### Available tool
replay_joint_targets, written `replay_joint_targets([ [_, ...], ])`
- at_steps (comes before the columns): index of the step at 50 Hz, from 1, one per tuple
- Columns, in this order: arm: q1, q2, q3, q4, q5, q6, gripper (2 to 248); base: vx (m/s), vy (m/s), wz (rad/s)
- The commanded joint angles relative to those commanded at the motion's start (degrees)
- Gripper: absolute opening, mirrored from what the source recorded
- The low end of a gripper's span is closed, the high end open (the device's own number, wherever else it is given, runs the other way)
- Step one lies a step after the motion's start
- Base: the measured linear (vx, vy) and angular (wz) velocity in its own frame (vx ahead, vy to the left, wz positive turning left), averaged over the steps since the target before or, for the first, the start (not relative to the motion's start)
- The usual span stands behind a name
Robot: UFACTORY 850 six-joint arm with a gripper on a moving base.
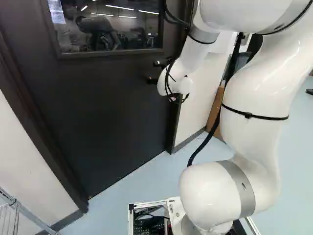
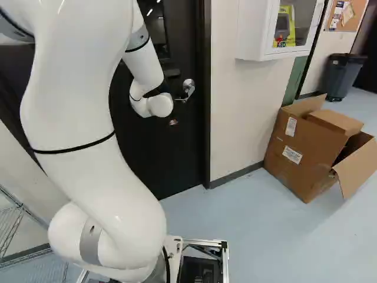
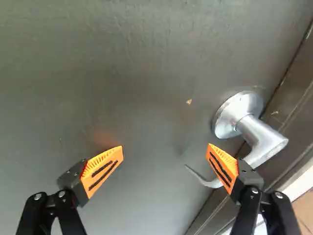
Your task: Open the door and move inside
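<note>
The dark door (image 1: 107,112) stood shut in its frame (image 2: 207,118), ahead of the arm (image 1: 252,98), with a window (image 1: 107,29) in its upper part. Its metal handle (image 3: 261,139) sat near the frame, on the side toward the cardboard box (image 2: 294,147).

The arm reached forward to the door, its pincer (image 1: 153,72) close to the handle. The pincer (image 3: 165,149) was released, its two orange pads (image 3: 102,169) spread wide with the door's surface ahead of them. The handle's round plate lay ahead of and outside one finger; its lever passed behind that finger, and the thin curved tip showed between the two. Whether finger and lever touched, I could not tell.

The box stood open on the pale floor (image 2: 253,224), beside the wall (image 2: 241,112). Above was a white cabinet (image 2: 250,29), and farther off a dark bin (image 2: 343,76). A wire rack (image 1: 27,213) showed at the lower left of the left base view.
</note>
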Motion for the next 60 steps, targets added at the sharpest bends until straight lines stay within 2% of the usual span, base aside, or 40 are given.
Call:
replay_joint_targets([
  [60,0.0,-6.5,-0.1,0.0,0.0,0.0,247,0.000,0.000,0.000],
])
